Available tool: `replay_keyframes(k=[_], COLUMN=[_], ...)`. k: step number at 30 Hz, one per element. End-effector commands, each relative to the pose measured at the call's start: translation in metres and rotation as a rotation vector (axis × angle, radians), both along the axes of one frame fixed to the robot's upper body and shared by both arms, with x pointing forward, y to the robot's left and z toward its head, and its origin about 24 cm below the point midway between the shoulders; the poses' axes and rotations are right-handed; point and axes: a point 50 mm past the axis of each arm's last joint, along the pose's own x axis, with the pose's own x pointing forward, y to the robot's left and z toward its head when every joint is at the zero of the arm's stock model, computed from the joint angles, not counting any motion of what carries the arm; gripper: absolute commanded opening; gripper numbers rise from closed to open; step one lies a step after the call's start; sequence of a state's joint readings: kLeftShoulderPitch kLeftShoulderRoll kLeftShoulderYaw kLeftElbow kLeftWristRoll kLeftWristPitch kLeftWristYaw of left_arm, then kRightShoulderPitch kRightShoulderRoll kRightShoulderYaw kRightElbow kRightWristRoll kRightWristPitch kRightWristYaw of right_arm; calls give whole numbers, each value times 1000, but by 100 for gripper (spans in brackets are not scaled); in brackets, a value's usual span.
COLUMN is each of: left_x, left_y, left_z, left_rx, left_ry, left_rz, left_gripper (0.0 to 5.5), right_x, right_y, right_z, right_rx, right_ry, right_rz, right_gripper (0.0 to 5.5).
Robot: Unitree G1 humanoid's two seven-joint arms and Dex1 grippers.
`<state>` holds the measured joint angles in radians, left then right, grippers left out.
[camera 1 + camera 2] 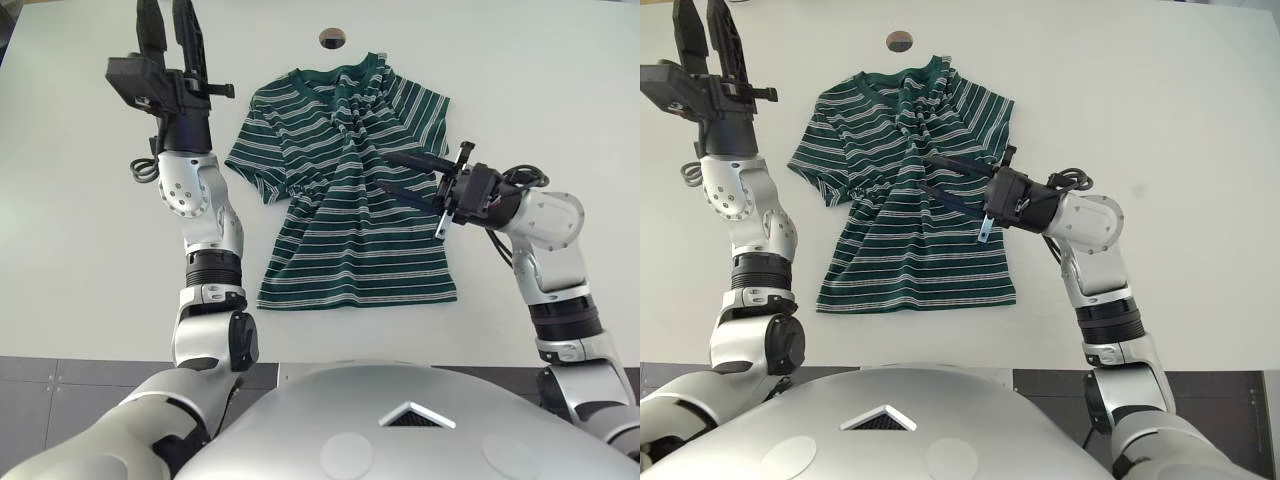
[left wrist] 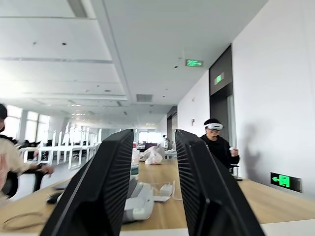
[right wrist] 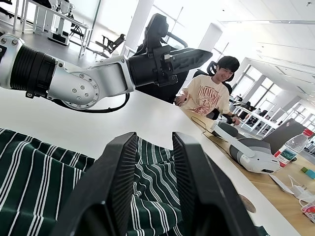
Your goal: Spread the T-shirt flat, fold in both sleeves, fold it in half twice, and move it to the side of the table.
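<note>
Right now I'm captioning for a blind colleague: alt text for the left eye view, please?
A green striped T-shirt lies on a white table, wrinkled near the collar. The right gripper sits open over its middle; the left gripper is raised, open, beside it.

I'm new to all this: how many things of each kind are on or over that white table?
Green-and-white striped fabric T-shirt: 1
Small round brown disc beyond the collar: 1
Black two-fingered end effectors: 2, the left end effector and the right end effector
Total: 4
</note>
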<state>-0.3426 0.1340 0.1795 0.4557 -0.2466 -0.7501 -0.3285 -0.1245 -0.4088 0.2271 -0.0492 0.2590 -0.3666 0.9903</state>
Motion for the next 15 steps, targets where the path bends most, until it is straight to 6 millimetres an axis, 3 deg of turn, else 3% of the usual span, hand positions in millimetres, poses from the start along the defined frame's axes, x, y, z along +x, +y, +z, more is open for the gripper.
replay_keyframes(k=[1, 6, 15], left_x=[-3, -3, -19], left_y=[-5, -2, 9], left_z=[4, 6, 0], left_rx=[25, 156, 191], left_ry=[-5, 15, 57], left_rz=[-35, 25, 31], left_gripper=[154, 154, 154], right_x=[0, 12, 4], right_y=[-2, 0, 10], right_z=[-1, -12, -31], right_rx=[-35, -56, -140], right_ry=[3, 11, 67], right_rz=[-5, -105, -46], right_gripper=[133, 133, 133])
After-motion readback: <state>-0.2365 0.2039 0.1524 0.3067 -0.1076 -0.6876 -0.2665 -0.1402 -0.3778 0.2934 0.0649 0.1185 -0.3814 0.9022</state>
